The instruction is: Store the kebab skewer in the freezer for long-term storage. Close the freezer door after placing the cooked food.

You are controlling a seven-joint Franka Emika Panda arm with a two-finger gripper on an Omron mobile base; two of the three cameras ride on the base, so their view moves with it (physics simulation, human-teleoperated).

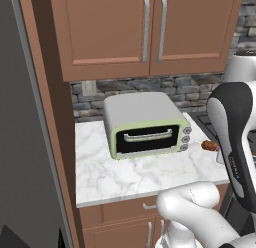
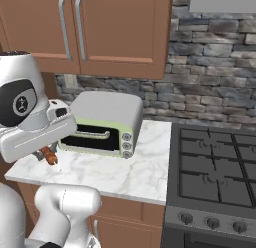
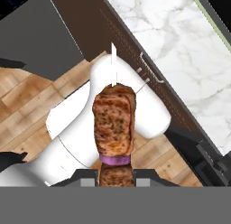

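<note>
Now holding firm: gripper [image 3: 116, 173] clamped tight on the kebab skewer [image 3: 114, 123], browned meat chunk and a purple slice just above the fingertips, pale stick tip poking out toward 12 o'clock in the hand view. Carried clear of the marble counter [image 1: 125, 174], out over the wood floor [image 3: 22, 110] as seen from the hand. From the left base view, a reddish bit of skewer [image 1: 210, 145] peeking out at 3 o'clock, beside the dark forearm. From the right base view, an orange-brown end [image 2: 49, 155] showing at 9 o'clock, under the white wrist. Toaster oven [image 1: 147, 124] sitting on the counter, door shut. Stove [image 2: 215, 167] off at 3 o'clock. Grey freezer [image 1: 22, 142] front along the left edge, at 9 o'clock; door state hard to tell from here, possibly ajar.
</note>
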